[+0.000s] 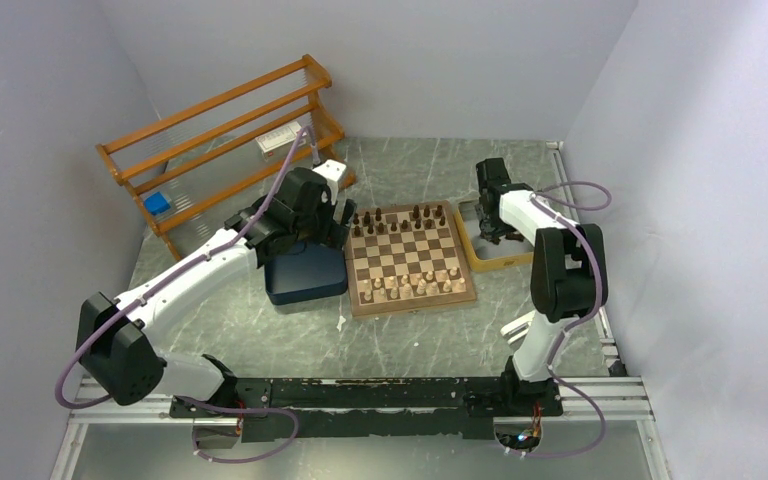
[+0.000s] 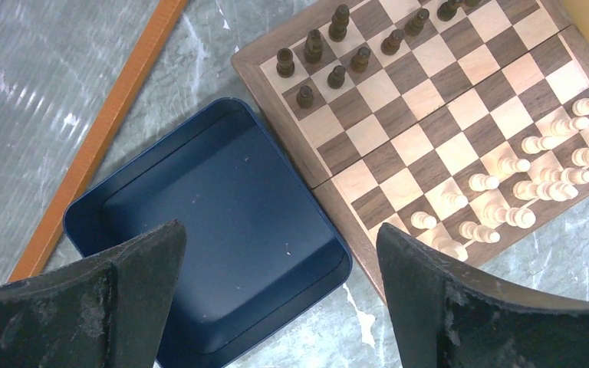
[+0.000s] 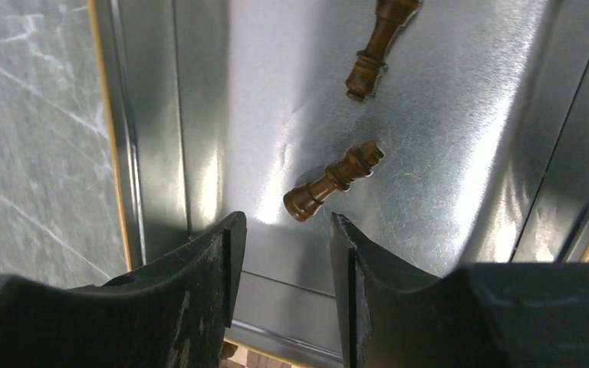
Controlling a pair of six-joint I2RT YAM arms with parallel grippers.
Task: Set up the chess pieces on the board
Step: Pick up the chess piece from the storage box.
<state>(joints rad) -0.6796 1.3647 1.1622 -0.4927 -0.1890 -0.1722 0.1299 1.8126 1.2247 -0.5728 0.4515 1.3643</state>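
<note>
The board (image 1: 410, 262) lies mid-table, with several dark chess pieces (image 1: 400, 220) upright on its far rows. The left wrist view shows those pieces (image 2: 337, 75) at the board's (image 2: 429, 130) far end. My left gripper (image 2: 280, 253) hangs open and empty over a dark blue tray (image 2: 222, 222). My right gripper (image 3: 284, 230) hovers low inside a shiny metal tray (image 3: 445, 153), jaws part-way apart with nothing between them. One dark piece (image 3: 334, 181) lies on its side just beyond the fingertips, and another (image 3: 374, 47) lies further off.
Cream chessmen (image 1: 415, 285) fill the board's near rows. The blue tray (image 1: 305, 275) touches the board's left edge, and the yellow-rimmed metal tray (image 1: 505, 262) sits at its right. An orange wooden rack (image 1: 220, 140) stands at the back left.
</note>
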